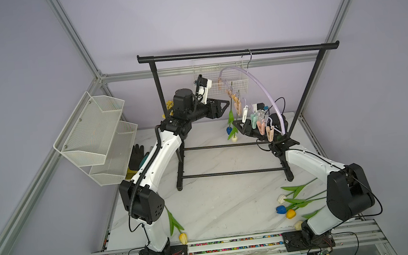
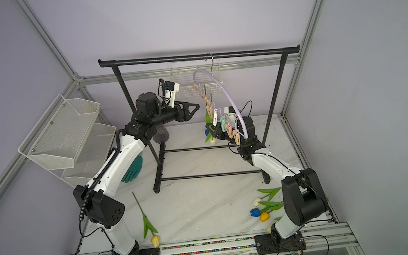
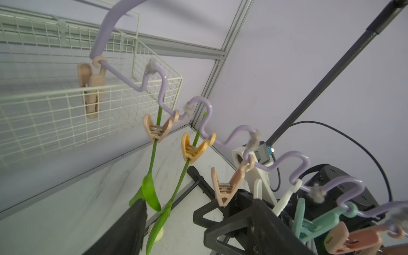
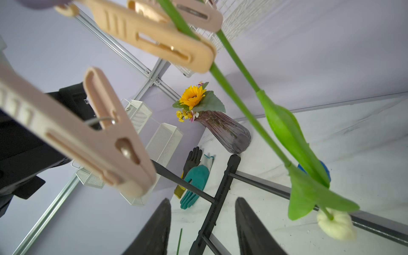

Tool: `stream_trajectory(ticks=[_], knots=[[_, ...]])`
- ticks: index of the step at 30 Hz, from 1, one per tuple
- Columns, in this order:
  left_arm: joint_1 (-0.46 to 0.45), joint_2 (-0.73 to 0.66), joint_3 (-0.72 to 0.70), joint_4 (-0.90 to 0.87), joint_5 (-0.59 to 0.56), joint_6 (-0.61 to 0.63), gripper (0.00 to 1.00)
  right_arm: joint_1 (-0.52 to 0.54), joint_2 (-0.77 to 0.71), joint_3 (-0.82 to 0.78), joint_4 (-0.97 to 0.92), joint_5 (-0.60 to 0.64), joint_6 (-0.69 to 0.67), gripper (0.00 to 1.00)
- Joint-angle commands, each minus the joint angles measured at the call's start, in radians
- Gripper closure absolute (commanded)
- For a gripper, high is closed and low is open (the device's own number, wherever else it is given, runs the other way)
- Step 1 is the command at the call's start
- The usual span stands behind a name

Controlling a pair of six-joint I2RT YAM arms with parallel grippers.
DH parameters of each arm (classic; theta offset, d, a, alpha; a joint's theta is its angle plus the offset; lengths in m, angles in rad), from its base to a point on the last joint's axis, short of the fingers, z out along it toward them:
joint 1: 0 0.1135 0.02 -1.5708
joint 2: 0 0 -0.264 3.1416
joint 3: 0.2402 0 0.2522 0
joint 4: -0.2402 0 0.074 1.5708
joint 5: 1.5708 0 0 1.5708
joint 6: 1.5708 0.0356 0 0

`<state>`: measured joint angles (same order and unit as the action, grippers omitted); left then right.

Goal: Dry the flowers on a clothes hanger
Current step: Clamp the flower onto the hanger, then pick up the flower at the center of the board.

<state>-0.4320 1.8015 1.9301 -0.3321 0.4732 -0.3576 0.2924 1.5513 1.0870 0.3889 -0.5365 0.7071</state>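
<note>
- Now, far left on the table (image 1: 218,204): one yellow flower (image 1: 182,237) lying by the left arm's base, well apart from the hanger (image 3: 108,22); an easy later pick for that arm.
- Next, the left gripper (image 1: 224,106): open and empty, hovering near the hanger's left end; best backed off level and sideways, away from the pegs (image 3: 154,130), to avoid setting the row swinging.
- On the hanger, hooked over the black rack (image 1: 216,54): two flowers (image 3: 151,192) pegged by the stem, hanging head down, with a blue head (image 1: 229,130) and a cream head (image 4: 336,223) low over the table; no brushing against either leaf on the way out.
- Toward the right arm from those two, a free peg (image 3: 225,187): probably the one to aim for, squeezed at its tail by one gripper, with a stem fed in by the other.
- Then the right gripper (image 4: 203,200): jaws apart with nothing between them, below the row of pegs and just beside the hanging stems; best drawn down and back toward its own side before turning, to avoid snagging anything.
- Far right on the table: four more flowers (image 1: 281,209) in a loose heap beside the right arm, with crossing stems; better to pinch one stem mid-length, clear of the leaves, and lift slowly to leave the rest lying.
</note>
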Motion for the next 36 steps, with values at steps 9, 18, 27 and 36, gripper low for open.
stream_trajectory(ticks=[9, 18, 27, 36], knots=[[0.009, -0.127, -0.199, -0.333, -0.255, -0.160, 0.20, -0.004, -0.108, -0.117, -0.087, -0.015, -0.087, 0.43], [-0.013, -0.294, -0.504, -0.523, -0.393, -0.307, 0.18, -0.003, -0.174, -0.249, -0.141, -0.013, -0.081, 0.40], [-0.016, -0.469, -0.822, -0.735, -0.714, -0.456, 0.04, -0.003, -0.195, -0.331, -0.138, -0.030, -0.101, 0.40], [0.079, -0.556, -1.028, -0.733, -0.753, -0.585, 0.10, -0.003, -0.123, -0.343, -0.087, -0.050, -0.088, 0.40]])
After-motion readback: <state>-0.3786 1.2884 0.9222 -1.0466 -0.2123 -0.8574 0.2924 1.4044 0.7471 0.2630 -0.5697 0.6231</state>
